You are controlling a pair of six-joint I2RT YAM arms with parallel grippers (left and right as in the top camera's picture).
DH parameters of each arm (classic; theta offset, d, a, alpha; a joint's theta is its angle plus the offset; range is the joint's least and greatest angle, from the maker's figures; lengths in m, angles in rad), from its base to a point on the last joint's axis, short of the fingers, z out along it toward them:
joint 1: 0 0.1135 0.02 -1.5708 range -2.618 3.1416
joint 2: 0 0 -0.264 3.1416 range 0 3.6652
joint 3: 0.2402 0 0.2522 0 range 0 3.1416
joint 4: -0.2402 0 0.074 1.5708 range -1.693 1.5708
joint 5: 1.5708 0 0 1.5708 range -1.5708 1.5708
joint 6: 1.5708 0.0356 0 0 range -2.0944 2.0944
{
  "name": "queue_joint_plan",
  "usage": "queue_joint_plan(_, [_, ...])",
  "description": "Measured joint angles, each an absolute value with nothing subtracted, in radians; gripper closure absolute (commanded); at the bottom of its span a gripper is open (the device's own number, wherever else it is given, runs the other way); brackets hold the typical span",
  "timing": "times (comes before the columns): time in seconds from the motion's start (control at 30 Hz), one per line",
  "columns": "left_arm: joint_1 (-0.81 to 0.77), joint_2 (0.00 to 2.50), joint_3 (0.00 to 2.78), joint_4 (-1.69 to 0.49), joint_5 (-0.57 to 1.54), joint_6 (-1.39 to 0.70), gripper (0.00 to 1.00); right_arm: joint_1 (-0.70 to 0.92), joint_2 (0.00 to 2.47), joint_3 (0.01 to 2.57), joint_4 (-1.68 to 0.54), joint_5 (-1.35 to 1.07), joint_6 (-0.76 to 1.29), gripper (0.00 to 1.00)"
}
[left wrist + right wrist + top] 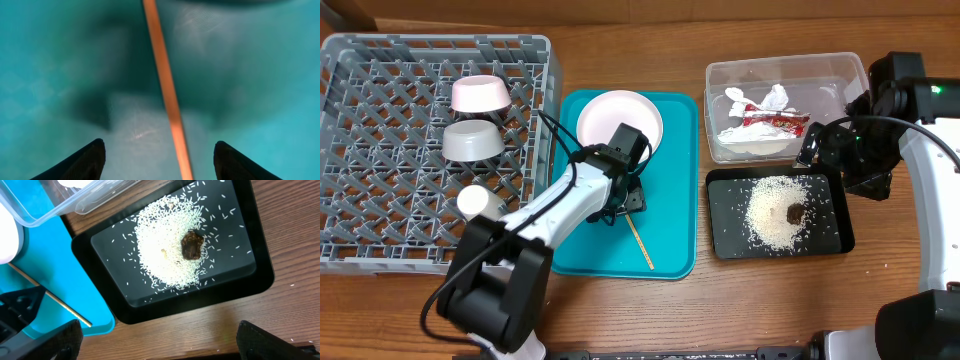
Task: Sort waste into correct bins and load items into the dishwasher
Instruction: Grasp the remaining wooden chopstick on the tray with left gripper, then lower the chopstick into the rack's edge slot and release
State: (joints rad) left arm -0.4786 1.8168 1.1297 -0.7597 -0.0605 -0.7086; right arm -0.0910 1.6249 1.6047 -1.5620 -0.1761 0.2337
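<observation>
While the left pincer (160,152), fingers spread, straddles a wooden chopstick (167,95) lying on the teal tray (670,230), the right pincer (160,332), likewise spread, hangs near the black tray (235,265) holding rice (160,255) and a brown lump (192,245). Wrapper (775,122) and napkin (765,100) lie in the clear tub (785,70), far right.

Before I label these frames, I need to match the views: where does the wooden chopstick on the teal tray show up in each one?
Overhead: the chopstick lies diagonally on the teal tray, in its lower middle.
Left wrist: the chopstick runs top to bottom through the centre, over the tray.
Right wrist: the chopstick slants across the lower left, on the tray.
Shared landmark: the teal tray.
</observation>
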Motion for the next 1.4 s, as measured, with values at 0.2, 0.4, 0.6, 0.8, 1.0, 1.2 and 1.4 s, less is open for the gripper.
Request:
queue_joint_plan(0.2, [-0.478, 1.85, 1.127, -0.758, -0.057, -0.709, 0.36, -0.091, 1.625, 1.605, -1.562, -0.176, 0.234, 0.0])
queue_joint_plan(0.4, [-0.479, 1.85, 1.127, -0.761, -0.043, -0.713, 0.36, -0.091, 1.625, 1.605, -1.563, -0.176, 0.234, 0.0])
queue_joint_plan(0.6, [-0.479, 1.852, 1.127, -0.761, -0.016, -0.745, 0.36, -0.091, 1.625, 1.605, -1.563, -0.176, 0.234, 0.0])
queue_joint_plan(0.8, [-0.481, 1.86, 1.129, -0.764, -0.015, -0.77, 0.6, -0.091, 1.625, 1.605, -1.562, -0.176, 0.234, 0.0])
queue_joint_plan(1.0, [-0.483, 1.861, 1.129, -0.77, -0.007, -0.78, 0.91, -0.091, 1.625, 1.605, -1.562, -0.176, 0.234, 0.0])
queue_joint_plan(1.2, [-0.462, 1.867, 1.148, -0.796, 0.013, -0.791, 0.96, -0.091, 1.625, 1.605, -1.564, -0.176, 0.234, 0.0])
queue_joint_plan(1.4, [-0.37, 1.866, 1.164, -0.884, 0.023, -0.788, 0.96, -0.091, 1.625, 1.605, -1.563, -0.176, 0.234, 0.0])
